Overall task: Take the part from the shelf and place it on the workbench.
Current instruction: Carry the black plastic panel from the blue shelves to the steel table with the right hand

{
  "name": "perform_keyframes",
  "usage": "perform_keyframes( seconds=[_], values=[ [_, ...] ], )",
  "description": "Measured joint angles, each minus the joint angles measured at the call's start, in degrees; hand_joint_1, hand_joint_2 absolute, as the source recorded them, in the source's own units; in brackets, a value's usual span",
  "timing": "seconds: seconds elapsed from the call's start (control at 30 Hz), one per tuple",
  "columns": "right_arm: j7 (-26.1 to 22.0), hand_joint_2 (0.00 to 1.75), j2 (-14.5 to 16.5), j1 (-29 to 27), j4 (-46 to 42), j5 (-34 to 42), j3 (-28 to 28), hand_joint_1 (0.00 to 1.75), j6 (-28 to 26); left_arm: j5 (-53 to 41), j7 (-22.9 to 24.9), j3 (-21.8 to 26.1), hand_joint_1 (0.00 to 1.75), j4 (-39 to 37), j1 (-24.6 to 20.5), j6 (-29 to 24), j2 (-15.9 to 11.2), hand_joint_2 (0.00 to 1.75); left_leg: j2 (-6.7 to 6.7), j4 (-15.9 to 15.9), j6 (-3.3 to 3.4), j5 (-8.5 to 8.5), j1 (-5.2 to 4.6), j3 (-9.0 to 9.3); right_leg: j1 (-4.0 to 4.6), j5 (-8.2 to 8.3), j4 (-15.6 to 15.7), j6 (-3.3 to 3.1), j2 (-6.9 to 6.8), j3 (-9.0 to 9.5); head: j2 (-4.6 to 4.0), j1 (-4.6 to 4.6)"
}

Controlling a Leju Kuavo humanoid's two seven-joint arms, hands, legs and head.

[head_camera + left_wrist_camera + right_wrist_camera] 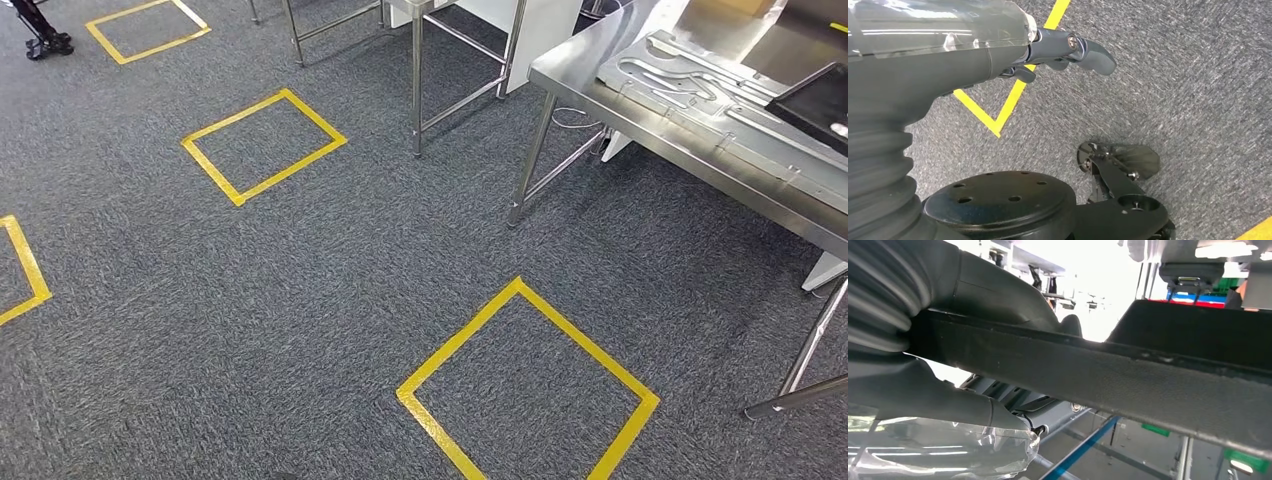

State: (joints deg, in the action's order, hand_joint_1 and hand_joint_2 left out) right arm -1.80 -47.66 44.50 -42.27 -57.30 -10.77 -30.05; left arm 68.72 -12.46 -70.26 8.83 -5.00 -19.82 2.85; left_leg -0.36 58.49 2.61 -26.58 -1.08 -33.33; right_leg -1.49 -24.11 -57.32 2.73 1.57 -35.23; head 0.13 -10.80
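R robot hand (948,365) is wrapped round a dark flat part (1128,375), gripped at one end; the part's long axis runs out away from the wrist. L robot hand (1068,50) hangs over the carpet w/ nothing in it, fingers loosely curled. Steel counter (640,125) lies ahead to the right, so R arm is nearer its front edge and the part prob. goes in lengthwise.

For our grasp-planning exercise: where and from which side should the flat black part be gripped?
Likely grip the flat black part by its long straight rim, from the outer edge: that narrow lip lets the right robot hand wrap thumb one side, fingers the other.
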Motion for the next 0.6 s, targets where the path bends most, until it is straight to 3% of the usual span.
perform_keyframes(
  seconds=[0.1,0.17,0.27,0.3,0.33,0.4,0.43,0.5,0.53,0.6],
  values=[
    [0.5,1.75,-0.3,-1.3,-0.6,-0.6,0.1,1.75,-0.2,0.0,0.1,0.0,0.0,0.0,0.0,0.0,0.1,1.75,0.24,-0.6,0.57,0.43,0.14,0.24,-0.18,0.09,0.1,0.46,0.15,0.0,0.01,0.01],
    [1.3,1.75,-0.7,-1.9,-1.1,-1.3,0.3,1.75,-0.4,0.0,0.1,0.0,0.0,0.0,-0.1,0.0,0.3,1.75,0.78,-1.6,1.07,1.05,0.44,0.68,-0.25,-1.37,-1.9,0.69,-0.26,-0.92,0.01,0.02],
    [2.4,1.75,-0.9,-3.1,-1.8,-1.8,1.0,1.75,-0.5,-0.1,0.0,-0.1,0.0,0.0,-0.1,0.0,0.5,1.75,1.9,-2.1,1.27,1.26,0.58,0.88,-0.42,-6.27,-11.8,1.05,-0.85,-5.64,0.01,0.03],
    [2.5,1.75,-0.9,-3.8,-2.0,-2.0,1.3,1.75,-0.5,-0.1,0.0,-0.1,0.0,0.0,-0.1,0.1,0.5,1.75,2.36,-2.0,1.16,1.17,0.6,0.89,-0.57,-6.96,-14.4,1.23,-0.94,-6.9,0.01,0.03],
    [2.6,1.75,-0.9,-4.3,-2.2,-2.1,1.4,1.75,-0.5,-0.3,0.0,-0.2,0.0,0.0,-0.1,0.1,0.6,1.75,2.83,-1.9,0.98,1.03,0.66,0.89,-0.73,-6.6,-15.0,1.42,-1.11,-7.21,0.01,0.03],
    [2.6,1.75,-1.1,-5.1,-2.8,-2.3,1.6,1.75,-0.3,-0.6,0.1,-0.3,0.0,0.0,-0.1,0.2,0.7,1.75,3.84,-1.4,0.37,0.52,0.86,0.88,-1.1,-3.29,-9.8,1.91,-2.42,-4.46,0.01,0.03],
    [2.7,1.75,-1.1,-5.3,-3.0,-2.4,1.7,1.75,-0.2,-0.7,0.2,-0.3,0.0,0.0,-0.1,0.2,0.7,1.75,4.3,-1.0,-0.03,0.18,0.82,0.89,-1.09,-1.96,-6.3,2.0,-3.94,-2.58,0.01,0.04],
    [2.8,1.75,-1.2,-5.4,-3.5,-2.7,2.0,1.75,0.3,-0.8,0.3,-0.4,0.0,0.0,-0.1,0.2,0.7,1.75,5.32,-0.3,-0.87,-0.63,0.48,1.05,-0.86,-0.75,-1.8,1.35,-5.98,-0.35,0.01,0.02],
    [2.8,1.75,-1.2,-5.4,-3.7,-3.0,2.1,1.75,0.6,-0.8,0.3,-0.4,0.0,-0.1,-0.1,0.2,0.6,1.75,5.88,-0.2,-1.23,-0.93,0.27,1.19,-0.68,-1.08,-1.7,0.72,-6.07,-0.37,0.0,0.02],
    [2.7,1.75,-1.3,-5.4,-4.0,-3.7,2.3,1.75,1.5,-0.7,0.3,-0.4,0.0,-0.1,-0.2,0.2,0.7,1.75,7.0,-0.2,-1.9,-1.45,0.2,1.5,-0.69,-1.04,-1.8,-0.35,-4.49,-0.57,0.0,0.0]
  ],
)
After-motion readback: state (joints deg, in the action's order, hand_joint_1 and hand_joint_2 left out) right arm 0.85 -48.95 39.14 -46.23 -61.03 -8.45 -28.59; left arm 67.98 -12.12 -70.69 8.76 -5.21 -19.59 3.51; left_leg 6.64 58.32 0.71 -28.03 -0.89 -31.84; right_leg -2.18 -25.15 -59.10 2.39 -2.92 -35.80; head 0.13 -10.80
